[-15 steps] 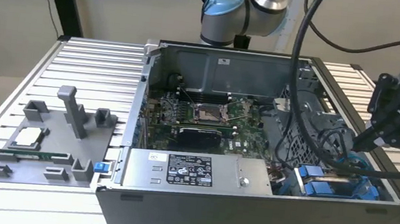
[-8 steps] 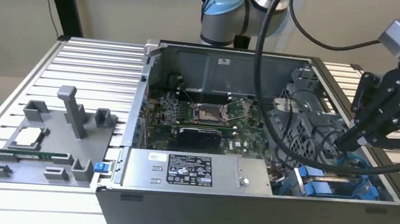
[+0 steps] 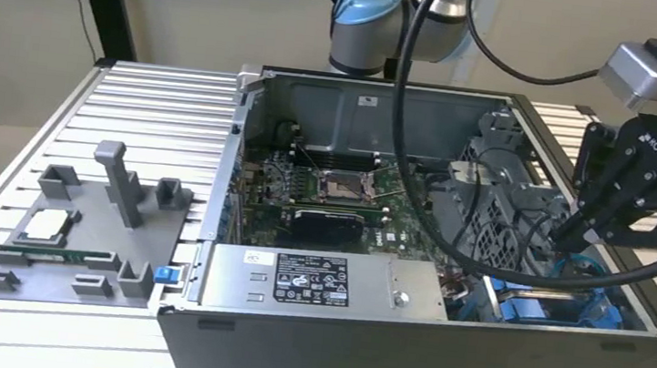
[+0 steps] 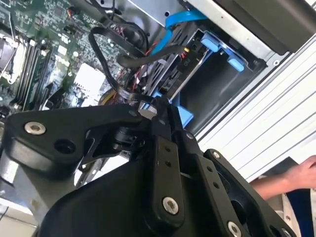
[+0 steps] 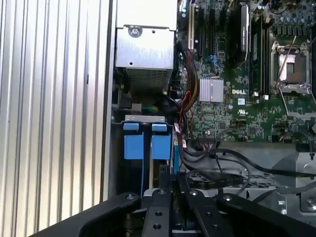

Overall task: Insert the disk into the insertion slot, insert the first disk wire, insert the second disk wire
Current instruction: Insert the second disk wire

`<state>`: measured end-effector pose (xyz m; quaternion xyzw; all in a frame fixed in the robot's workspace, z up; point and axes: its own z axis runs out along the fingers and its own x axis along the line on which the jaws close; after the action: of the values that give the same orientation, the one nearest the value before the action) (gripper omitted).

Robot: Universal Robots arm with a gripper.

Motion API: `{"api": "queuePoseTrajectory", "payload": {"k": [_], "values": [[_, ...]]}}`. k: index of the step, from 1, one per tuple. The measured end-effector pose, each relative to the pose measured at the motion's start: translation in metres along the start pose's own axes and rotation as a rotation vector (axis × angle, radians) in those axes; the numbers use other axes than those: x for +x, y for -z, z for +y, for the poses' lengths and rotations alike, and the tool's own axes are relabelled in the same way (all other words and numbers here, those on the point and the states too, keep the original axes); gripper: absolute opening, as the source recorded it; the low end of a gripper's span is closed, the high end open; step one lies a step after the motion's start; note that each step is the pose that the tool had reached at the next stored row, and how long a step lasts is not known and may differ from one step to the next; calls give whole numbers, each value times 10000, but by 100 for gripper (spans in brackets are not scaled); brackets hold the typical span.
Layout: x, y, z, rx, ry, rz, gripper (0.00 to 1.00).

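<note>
Hovers with end effector (image 5: 172,183) pressed together, around what cannot tell, just at end of slot (image 5: 134,145), fingertips in line with slot's long axis.

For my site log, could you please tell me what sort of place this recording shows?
Most likely a robotics lab bench for computer assembly: an open computer case sits on a slotted aluminium table, a robot arm rises behind it, and a grey parts fixture lies beside it.
</note>
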<state>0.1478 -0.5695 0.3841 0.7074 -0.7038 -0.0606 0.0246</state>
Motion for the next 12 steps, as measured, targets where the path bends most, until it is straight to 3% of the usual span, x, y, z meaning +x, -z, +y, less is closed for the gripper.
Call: {"api": "queuePoseTrajectory", "payload": {"k": [5, 12], "values": [[4, -30, 17, 43, -11, 190, 0], [6, -91, 26, 331, -1, 282, 0]]}}
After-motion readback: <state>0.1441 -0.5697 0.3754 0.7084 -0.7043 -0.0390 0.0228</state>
